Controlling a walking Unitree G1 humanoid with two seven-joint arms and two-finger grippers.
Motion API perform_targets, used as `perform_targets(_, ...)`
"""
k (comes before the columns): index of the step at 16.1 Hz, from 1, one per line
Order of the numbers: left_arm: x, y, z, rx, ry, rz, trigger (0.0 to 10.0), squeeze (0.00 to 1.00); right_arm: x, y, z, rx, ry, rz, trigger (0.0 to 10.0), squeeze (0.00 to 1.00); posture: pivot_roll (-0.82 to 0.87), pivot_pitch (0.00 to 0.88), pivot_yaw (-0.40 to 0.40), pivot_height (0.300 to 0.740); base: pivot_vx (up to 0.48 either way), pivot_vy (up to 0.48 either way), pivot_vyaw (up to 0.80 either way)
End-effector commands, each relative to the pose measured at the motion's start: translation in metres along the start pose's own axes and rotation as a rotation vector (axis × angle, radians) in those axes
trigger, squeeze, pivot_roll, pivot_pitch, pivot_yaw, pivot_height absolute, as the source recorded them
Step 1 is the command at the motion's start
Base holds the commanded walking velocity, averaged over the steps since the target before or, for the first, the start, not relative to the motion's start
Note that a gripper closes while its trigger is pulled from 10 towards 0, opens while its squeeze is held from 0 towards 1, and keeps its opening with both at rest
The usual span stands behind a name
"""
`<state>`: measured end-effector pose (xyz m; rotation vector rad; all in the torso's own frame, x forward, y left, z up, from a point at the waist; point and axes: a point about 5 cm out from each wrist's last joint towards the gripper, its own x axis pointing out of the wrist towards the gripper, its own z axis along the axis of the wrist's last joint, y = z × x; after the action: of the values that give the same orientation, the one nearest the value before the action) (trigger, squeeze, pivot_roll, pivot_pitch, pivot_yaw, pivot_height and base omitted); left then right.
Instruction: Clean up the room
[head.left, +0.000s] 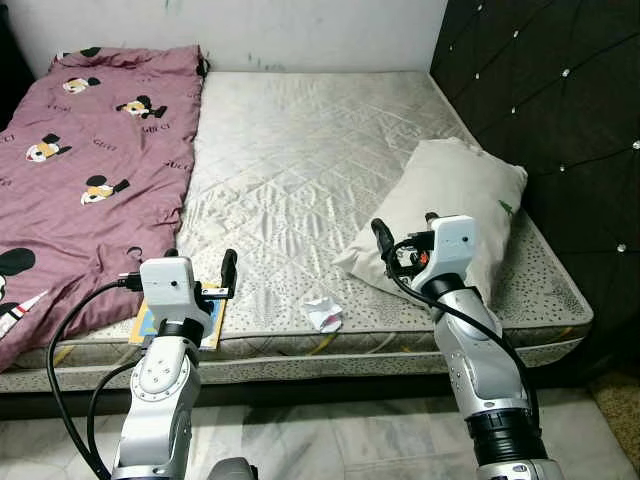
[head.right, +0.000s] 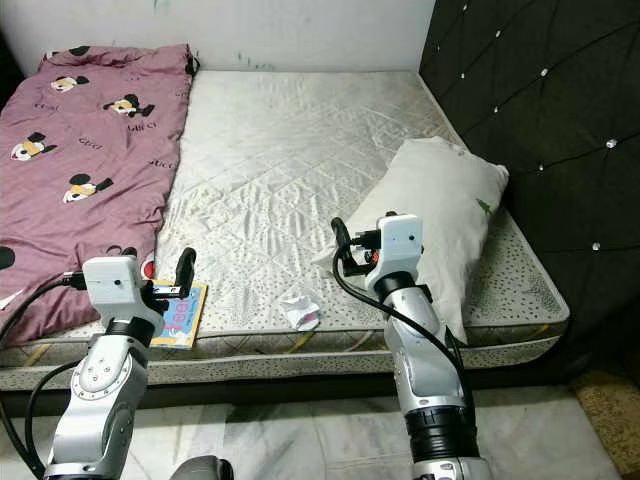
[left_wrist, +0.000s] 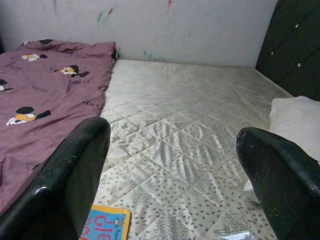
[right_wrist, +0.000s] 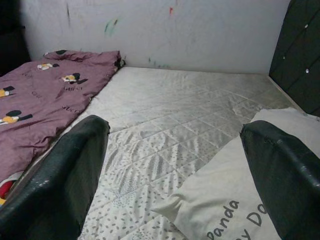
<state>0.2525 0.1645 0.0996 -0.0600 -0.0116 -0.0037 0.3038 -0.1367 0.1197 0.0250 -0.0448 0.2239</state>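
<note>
1. A crumpled scrap of white paper (head.left: 323, 314) lies near the front edge of the bare quilted mattress (head.left: 300, 170), between the two raised arms.
2. A thin colourful book (head.right: 180, 317) rests flat at the same edge, just beside the mauve cartoon-print blanket (head.left: 80, 170) covering the mattress's left side.
3. A white pillow (head.left: 455, 200) sits tilted on the right, near the dark tufted headboard (head.left: 560, 120).
4. The left gripper (head.left: 205, 285) hovers over the book, fingers spread apart, grasping nothing.
5. The right gripper (head.left: 405, 240) hangs at the pillow's front corner, jaws likewise released and empty.
6. A marked white wall (left_wrist: 175, 25) backs the bed.
</note>
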Motion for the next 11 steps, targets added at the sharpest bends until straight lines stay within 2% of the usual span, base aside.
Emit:
perform_targets(1,-0.0001,0.0000,0.0035,0.000,-0.016,-0.006,10.0,0.00,-0.0003,-0.0022,0.0031,-0.001,-0.009,-0.007,10.0,0.00,0.00,0.043,-0.043,0.740,0.277,0.000,0.00)
perform_targets(9,-0.0006,-0.0004,0.0024,-0.001,-0.007,-0.006,10.0,0.00,-0.0015,-0.0027,0.0011,-0.006,-0.001,-0.010,10.0,0.00,0.00,0.046,-0.044,0.740,0.317,0.000,0.00)
perform_targets(11,-0.0007,0.0002,0.0020,0.013,-0.016,0.024,10.0,0.00,-0.0020,-0.0037,0.0002,-0.009,0.001,-0.012,10.0,0.00,0.00,0.047,-0.043,0.740,0.000,0.000,0.00)
